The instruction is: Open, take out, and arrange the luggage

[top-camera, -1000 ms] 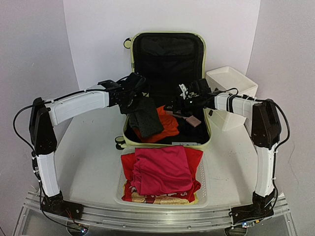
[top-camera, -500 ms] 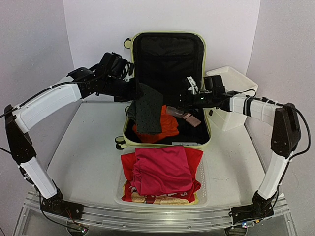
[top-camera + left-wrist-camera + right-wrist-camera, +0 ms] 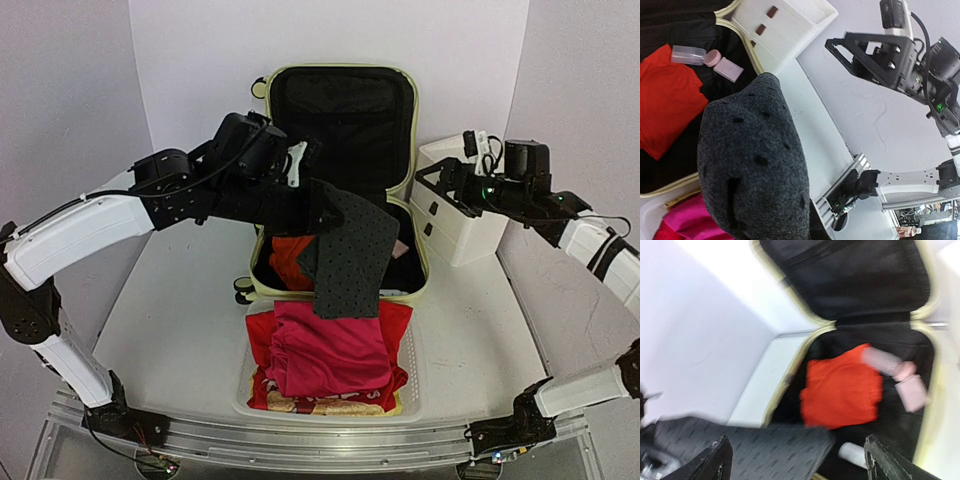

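the luggage (image 3: 345, 120) sits open at the upper middle of the overhead view, its base flat on the desk (image 3: 180, 320) and its lid standing upright against the back wall, so the opening step looks done. unpacking looks partly done. the left gripper (image 3: 315, 205) has its jaws clamped together on a dark grey dotted cloth (image 3: 350, 250), which hangs from it over the front edge of the case, its lower end above the white basket (image 3: 412, 360) at the lower middle. that basket already holds a folded pink garment (image 3: 330, 345) on top of a red one (image 3: 395, 320). the right gripper (image 3: 435, 185) hangs at the right of the frame over the white drawer box (image 3: 470, 225), its jaws wide apart with nothing between them. left inside the case, as the left wrist view shows, are an orange-red cloth (image 3: 667, 105), a small clear bottle (image 3: 688, 55) and two small pink items (image 3: 727, 69) lying just beside each other on the black lining. judging from this, the grey cloth has yet to be set down, probably in the basket, and the remaining cloth and small items have yet to come out and be sorted; whether the drawers hold anything cannot be told.
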